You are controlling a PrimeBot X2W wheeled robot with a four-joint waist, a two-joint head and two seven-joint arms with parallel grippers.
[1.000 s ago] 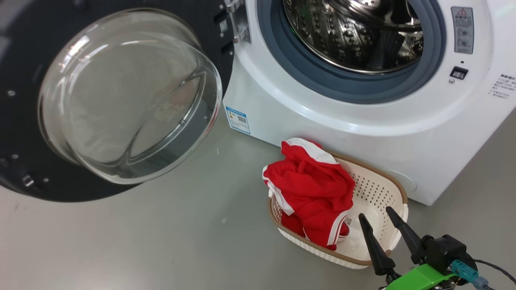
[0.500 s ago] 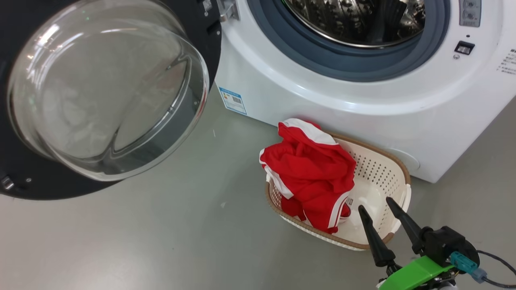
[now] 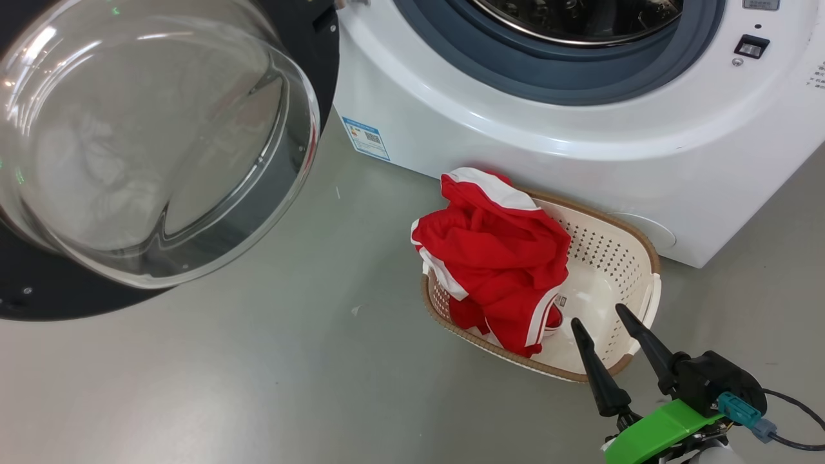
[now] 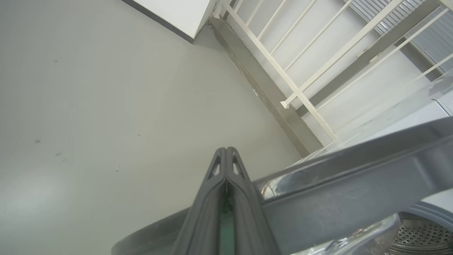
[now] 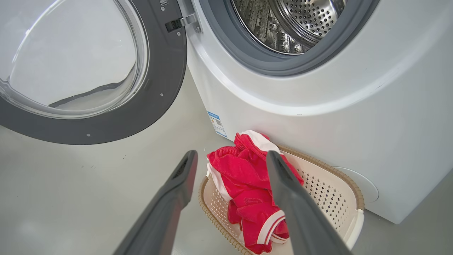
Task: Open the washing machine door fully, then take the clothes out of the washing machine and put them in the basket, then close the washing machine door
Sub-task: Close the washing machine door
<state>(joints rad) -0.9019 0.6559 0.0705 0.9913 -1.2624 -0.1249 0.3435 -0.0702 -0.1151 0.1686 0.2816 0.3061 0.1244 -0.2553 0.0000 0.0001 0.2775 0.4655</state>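
Kid: Clothes! Where are the bright red soft clothes with white stripes?

Pal: They lie in a heap in the small cream plastic basket with holes and a brown rim. In the head view that is at about 4 o'clock from the middle. The heap fills the 9 o'clock half of the basket and hangs over the rim there.

Kid: And the big white boxy washing machine?

Pal: It is at 12 to 2 o'clock, just behind the basket. I cannot tell if the two touch.

Kid: Is it shut?

Pal: No. The large round door with the wide black rim and the bulging clear glass bowl stands wide open at 9 to 10 o'clock, above the grey floor.

Kid: What are the fingers doing?

Pal: The right gripper is at 5 o'clock. Its two long dark fingers are spread wide apart and hold nothing. Their tips hang over the bare side of the basket. The left gripper has its fingers pressed tight together, with nothing between them. In the left wrist view the door's grey inner ring is just beside them at 3 o'clock. I cannot tell if they touch it.
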